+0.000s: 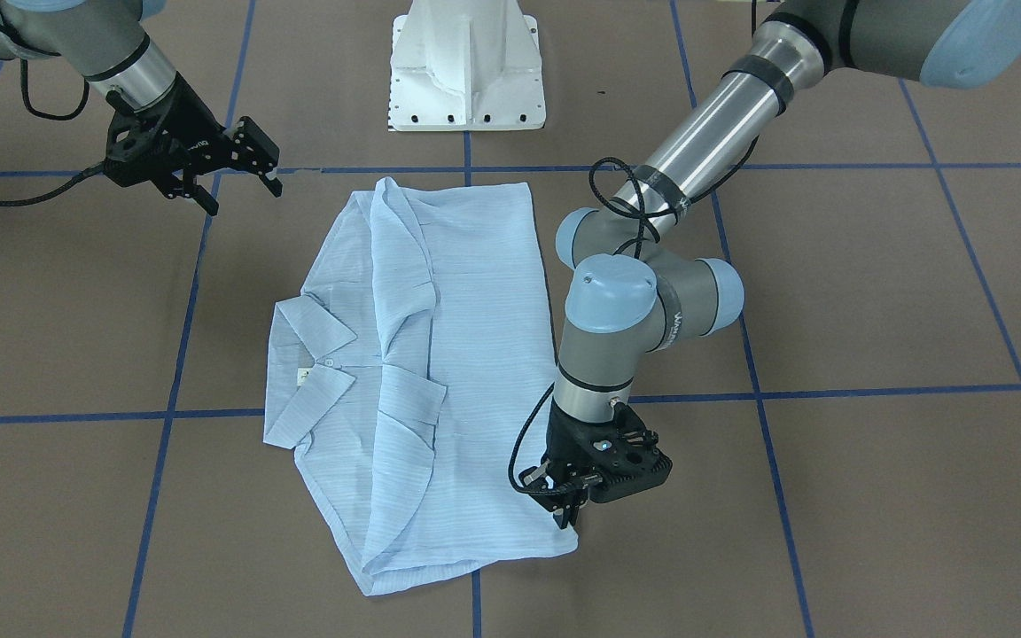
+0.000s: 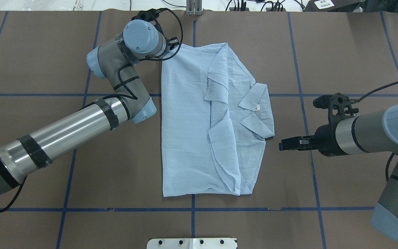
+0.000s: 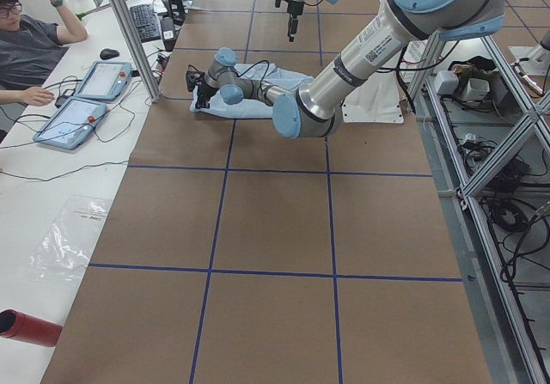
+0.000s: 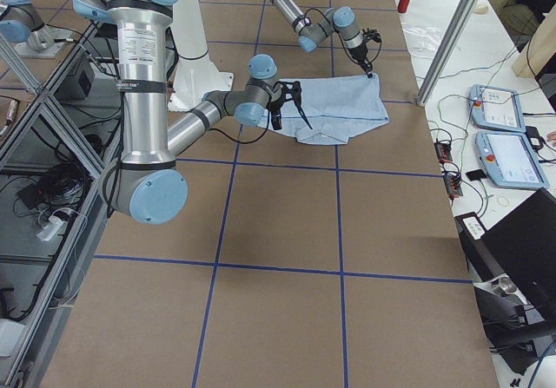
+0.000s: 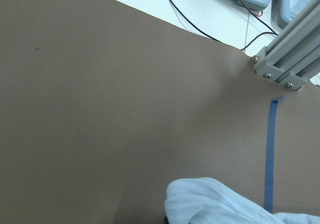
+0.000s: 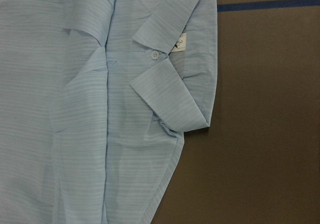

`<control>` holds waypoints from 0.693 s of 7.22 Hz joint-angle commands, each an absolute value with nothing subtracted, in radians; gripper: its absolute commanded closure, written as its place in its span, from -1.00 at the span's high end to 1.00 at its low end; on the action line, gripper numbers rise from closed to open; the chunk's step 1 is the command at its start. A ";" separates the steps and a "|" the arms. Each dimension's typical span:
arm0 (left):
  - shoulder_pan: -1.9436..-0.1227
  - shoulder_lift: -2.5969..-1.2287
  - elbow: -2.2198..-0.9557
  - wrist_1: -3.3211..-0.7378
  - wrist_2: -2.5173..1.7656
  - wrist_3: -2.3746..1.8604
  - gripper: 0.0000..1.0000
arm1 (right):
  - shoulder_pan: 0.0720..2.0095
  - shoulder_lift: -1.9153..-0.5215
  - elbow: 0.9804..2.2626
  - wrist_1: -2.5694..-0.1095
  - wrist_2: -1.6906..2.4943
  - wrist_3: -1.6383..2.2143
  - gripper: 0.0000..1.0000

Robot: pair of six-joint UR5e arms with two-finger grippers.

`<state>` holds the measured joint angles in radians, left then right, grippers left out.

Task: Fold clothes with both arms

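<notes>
Gently, with left gripper [image 1: 568, 512] pinching a corner of the shirt [image 1: 475, 354] (right gripper [image 1: 240, 182] spread, well clear), lift low and fold across evenly.

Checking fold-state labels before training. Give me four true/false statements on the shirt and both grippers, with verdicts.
The pale blue striped button-up shirt lies on the brown table. True.
The right gripper grips the collar. False: it is open, clear of the shirt.
The left gripper is at a corner of the shirt. True.
The collar is hidden under folded cloth. False: it shows, on the right gripper's side.
</notes>
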<state>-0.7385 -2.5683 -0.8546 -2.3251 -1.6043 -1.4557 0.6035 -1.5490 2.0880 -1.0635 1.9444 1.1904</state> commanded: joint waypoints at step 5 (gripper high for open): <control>-0.813 -2.211 -1.445 -2.105 -1.855 -1.362 1.00 | 0.464 -1.222 1.984 -1.445 1.754 1.189 1.00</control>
<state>-0.8099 -2.3139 -1.2561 -2.1961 -1.8325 -1.3844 0.5260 -1.3347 2.0016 -1.2982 1.8209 1.1890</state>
